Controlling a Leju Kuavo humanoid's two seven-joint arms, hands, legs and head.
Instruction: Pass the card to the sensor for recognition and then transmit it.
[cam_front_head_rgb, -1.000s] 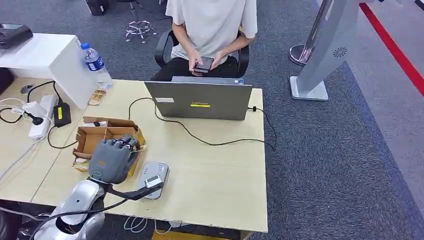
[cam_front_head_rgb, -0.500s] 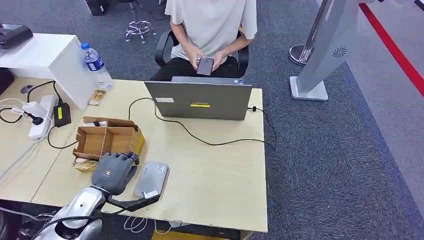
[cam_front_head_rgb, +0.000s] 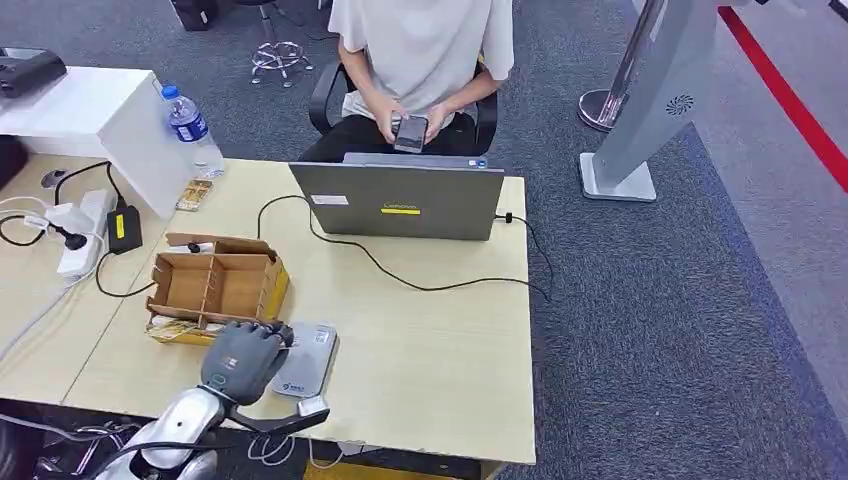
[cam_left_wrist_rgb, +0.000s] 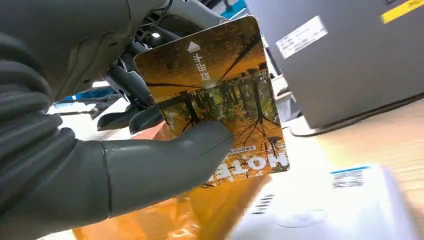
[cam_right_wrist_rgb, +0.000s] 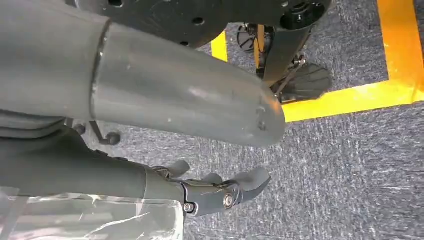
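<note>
In the left wrist view my left hand (cam_left_wrist_rgb: 75, 150) pinches an orange card (cam_left_wrist_rgb: 220, 90) printed with autumn trees, thumb pressed on its face. The card stands upright, just above the pale grey card sensor (cam_left_wrist_rgb: 330, 210). In the head view the left hand (cam_front_head_rgb: 243, 360) hovers at the sensor's (cam_front_head_rgb: 310, 360) left edge, near the table's front, and hides the card. My right hand (cam_right_wrist_rgb: 215, 192) hangs beside my body over the carpet, fingers apart and holding nothing.
A cardboard box with dividers (cam_front_head_rgb: 215, 283) sits just behind the left hand. A grey laptop (cam_front_head_rgb: 400, 200) with a black cable (cam_front_head_rgb: 420, 285) stands at the far edge; a seated person (cam_front_head_rgb: 420, 60) holds a phone behind it. A water bottle (cam_front_head_rgb: 192, 130) and power strip (cam_front_head_rgb: 80, 230) are at the left.
My left hand has drawn back from over the cardboard box toward the table's front edge and a little right, ending beside the sensor with the card in it.
</note>
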